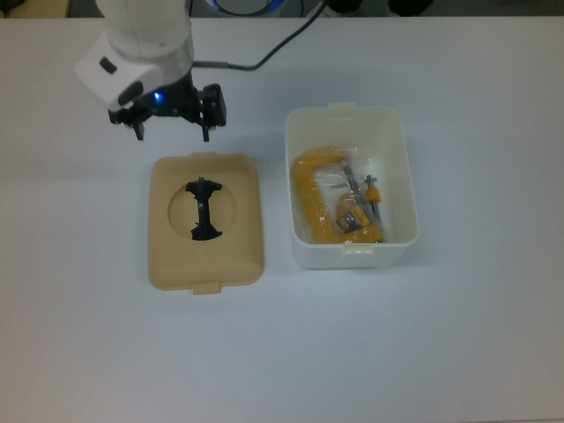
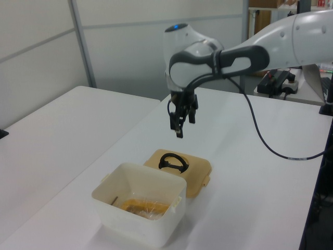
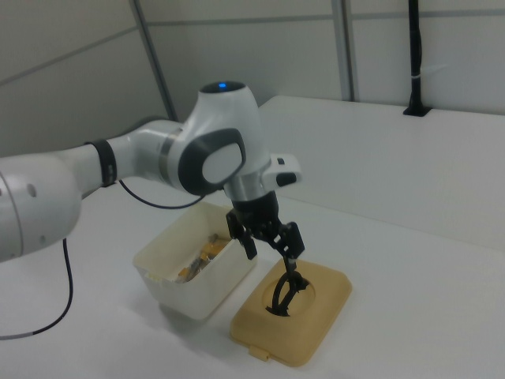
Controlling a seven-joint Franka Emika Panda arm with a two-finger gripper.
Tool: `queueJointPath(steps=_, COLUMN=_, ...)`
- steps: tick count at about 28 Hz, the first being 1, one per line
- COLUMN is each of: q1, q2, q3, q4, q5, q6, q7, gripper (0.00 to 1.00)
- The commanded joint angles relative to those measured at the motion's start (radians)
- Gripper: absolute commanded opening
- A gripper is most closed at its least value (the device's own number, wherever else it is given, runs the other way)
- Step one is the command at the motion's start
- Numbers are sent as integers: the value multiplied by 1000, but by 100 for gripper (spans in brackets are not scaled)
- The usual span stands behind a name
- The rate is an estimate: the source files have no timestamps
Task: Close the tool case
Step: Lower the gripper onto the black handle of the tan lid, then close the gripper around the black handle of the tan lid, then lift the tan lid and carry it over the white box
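- Pincer in upper left of top view, hanging above the counter just past the top edge of the lid; fingers spread wide, nothing held.
- In right view the pincer hangs well above and to one side of the lid's handle, tips pointing down; looks like approach for a handle grab, as I read it.
- Lid tan, lying flat on the counter at centre left of top view, recess side up, so the black handle is exposed w/ room around it for fingers.
- Box white, open, centre right of top view, just beside the lid w/ a narrow gap, not touching.
- Inside the box: yellow tool in clear plastic wrap, sitting below the rim, so prob. no obstruction to the lid seating.
- Latch tabs on lid short edges and box short edges face the same way, so lid should only need a sideways shift, no turning.
- Task stage: tool case not yet closed; lid not yet lifted.
- Risk: handle is thin, lid could tilt when raised, snagging the box rim.
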Motion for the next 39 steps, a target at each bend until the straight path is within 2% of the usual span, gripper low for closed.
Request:
queueJointPath(steps=1, q1=15, q2=5, q3=-1, q4=-105, q5=-12, q6=145, q7=35, gripper=100)
queueJointPath(steps=4, q1=19, q2=23, q3=5, q4=-159, q5=-12, q6=275, q7=62, gripper=100)
queueJointPath(steps=10, q1=33, q2=82, q3=5, q4=-153, q5=-21, q6=330, q7=67, gripper=98)
queueJointPath(steps=13, q1=33, q2=82, q3=5, q4=-153, q5=-23, q6=339, q7=61, gripper=80)
queueJointPath(steps=14, q1=32, q2=82, q3=5, q4=-153, q5=-23, q6=339, q7=58, gripper=63)
queueJointPath(steps=18, q1=27, q2=83, q3=5, q4=-150, q5=-21, q6=342, q7=58, gripper=30)
queueJointPath(steps=19, q1=24, q2=82, q3=5, q4=-142, q5=-12, q6=340, q7=58, gripper=18)
queueJointPath(steps=22, q1=21, q2=83, q3=5, q4=-132, q5=-9, q6=340, q7=58, gripper=1)
queueJointPath(steps=39, q1=16, q2=88, q3=-1, q4=-115, q5=-9, q6=333, q7=47, gripper=0)
